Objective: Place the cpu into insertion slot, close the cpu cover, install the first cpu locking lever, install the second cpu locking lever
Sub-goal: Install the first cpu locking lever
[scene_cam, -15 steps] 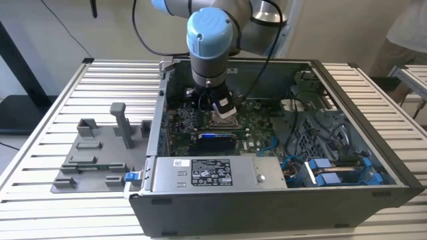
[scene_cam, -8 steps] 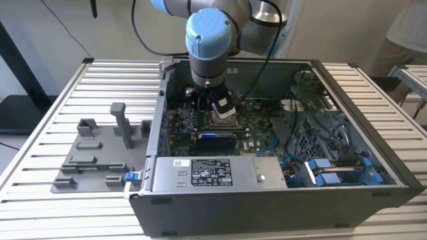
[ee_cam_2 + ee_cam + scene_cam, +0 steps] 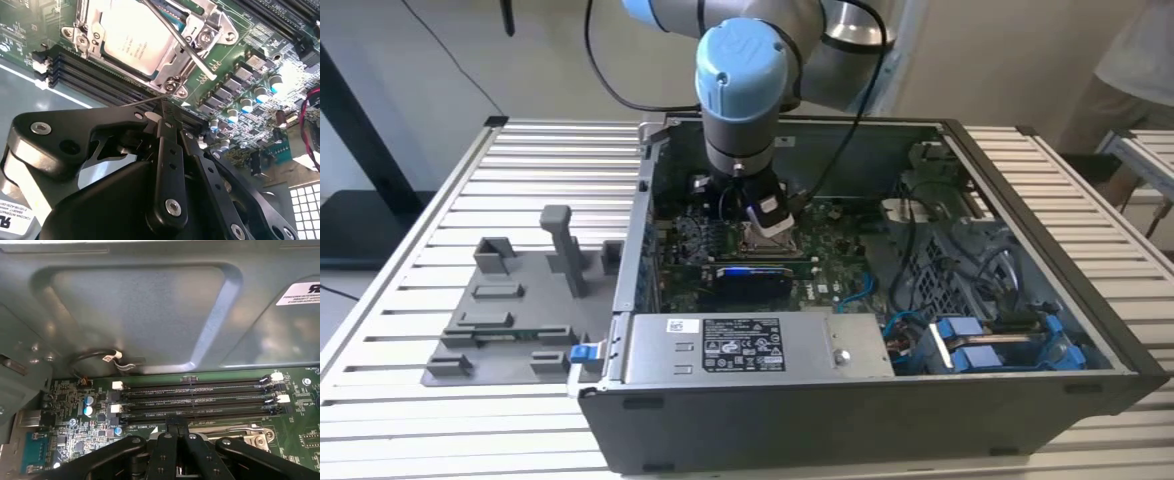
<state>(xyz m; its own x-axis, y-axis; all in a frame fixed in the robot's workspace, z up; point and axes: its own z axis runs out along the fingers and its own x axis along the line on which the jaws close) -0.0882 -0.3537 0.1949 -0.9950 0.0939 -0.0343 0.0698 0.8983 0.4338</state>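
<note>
In the second wrist view the cpu [image 3: 127, 35] lies flat in the insertion slot [image 3: 80, 31], silver-tan top up. The cpu cover [image 3: 167, 64] is down around it, its metal frame lapping the chip's edges. One locking lever [image 3: 186, 49], a bright rod, runs slantwise over the cover's corner. A thinner lever rod [image 3: 140, 101] reaches the tip of my gripper [image 3: 164, 107], whose black fingers are shut; I cannot tell whether they pinch the rod. In the exterior view the gripper [image 3: 770, 222] hangs low over the socket [image 3: 765, 240] inside the open computer case. The shut fingers [image 3: 176, 421] meet beside the memory slots.
Long black memory slots [image 3: 195, 395] run beside the socket, and capacitors [image 3: 245, 95] stand near it. The grey case wall [image 3: 150, 305] rises close by. A power supply [image 3: 734, 345] and blue cables [image 3: 987, 340] fill the case's front. A grey fixture plate [image 3: 507, 310] lies at the exterior view's left.
</note>
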